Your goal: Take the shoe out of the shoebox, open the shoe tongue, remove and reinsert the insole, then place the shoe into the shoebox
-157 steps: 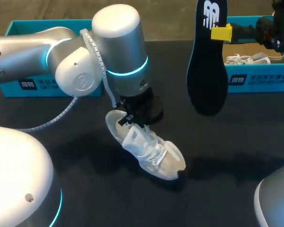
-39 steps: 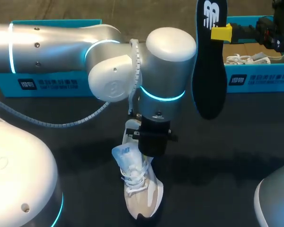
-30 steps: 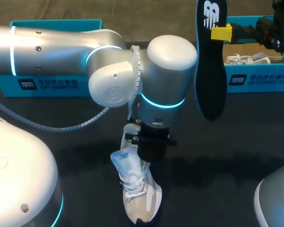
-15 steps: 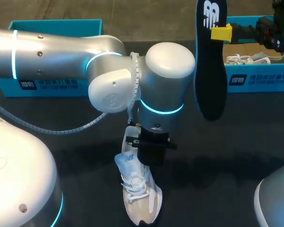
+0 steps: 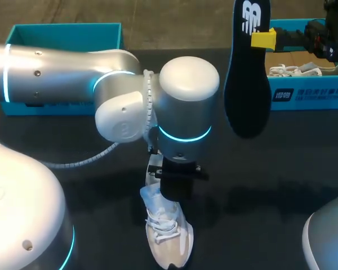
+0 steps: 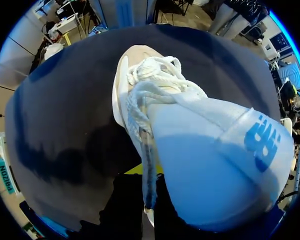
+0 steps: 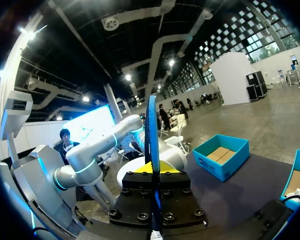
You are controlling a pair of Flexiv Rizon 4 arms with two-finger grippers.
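Note:
The white shoe (image 5: 170, 239) stands on the black table, toe toward the front edge. My left gripper (image 5: 177, 190) reaches straight down onto it and is shut on the shoe's tongue. In the left wrist view the pale blue tongue (image 6: 215, 170) fills the space ahead of the gripper (image 6: 149, 172), with the white laces (image 6: 157, 82) beyond it. My right gripper (image 5: 265, 39) is at the back right, shut on the black insole (image 5: 247, 79), which hangs upright above the table. From the right wrist the insole (image 7: 151, 130) shows edge-on between the gripper's (image 7: 154, 171) yellow tips.
A teal shoebox (image 5: 310, 94) at the back right holds another white shoe (image 5: 304, 70). A second teal box (image 5: 62, 36) lies at the back left, behind my left arm; it also shows as the teal box (image 7: 222, 156) in the right wrist view.
My left arm has moved lower and toward the front edge and has turned, and the shoe has turned too. The right arm and insole have not moved.

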